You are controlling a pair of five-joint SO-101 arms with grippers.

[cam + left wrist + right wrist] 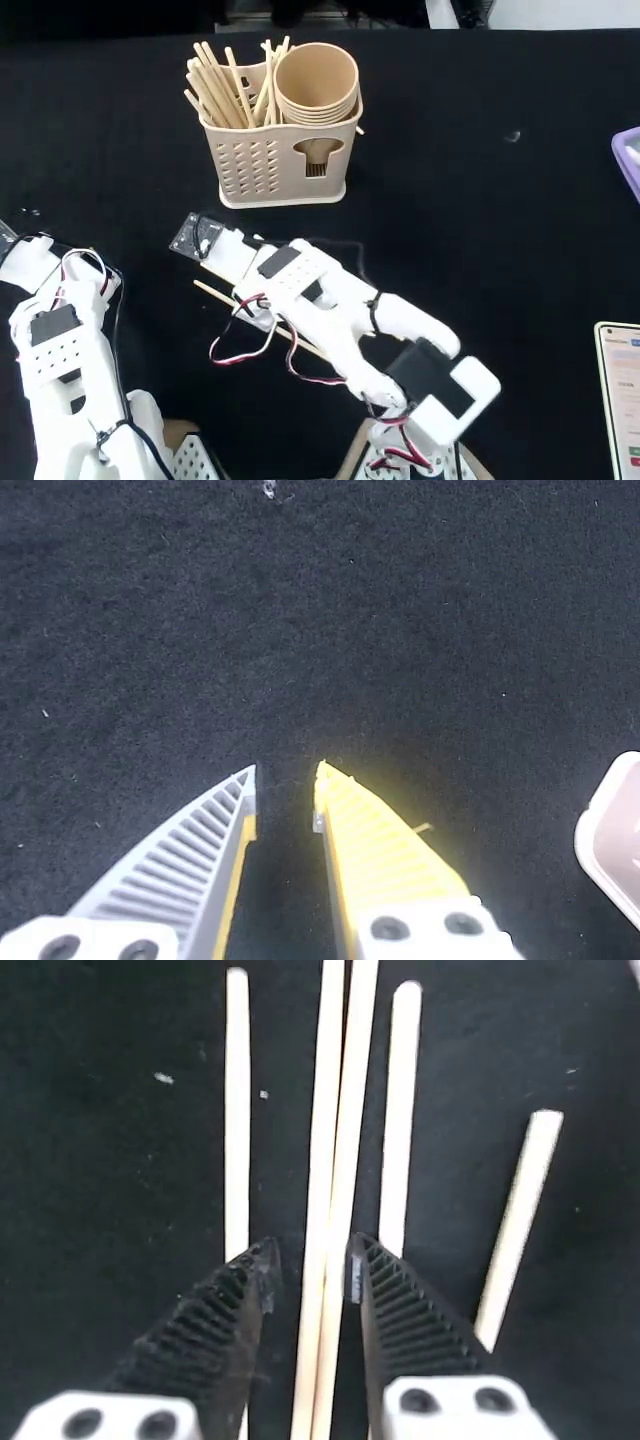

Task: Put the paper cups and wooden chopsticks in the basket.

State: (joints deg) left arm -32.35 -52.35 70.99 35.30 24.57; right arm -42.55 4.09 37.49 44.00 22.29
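The beige basket [285, 170] stands at the back centre of the black table. It holds a stack of paper cups [316, 80] on one side and several wooden chopsticks [215, 85] on the other. Several more chopsticks lie loose on the cloth under my right arm [300, 290], and one chopstick end [215, 293] pokes out beside it. My right gripper [312, 1260] is open and low over the cloth, its fingers straddling a pair of chopsticks [335, 1140]. Single chopsticks [236, 1110] lie on either side. My left gripper [285, 775] is slightly open over bare cloth at the near left, holding nothing.
A purple object [628, 155] sits at the right edge, and a flat white screen [620, 400] lies at the near right. A white rounded part [615, 835] shows beside my left gripper. Black cloth between the basket and the arms is free.
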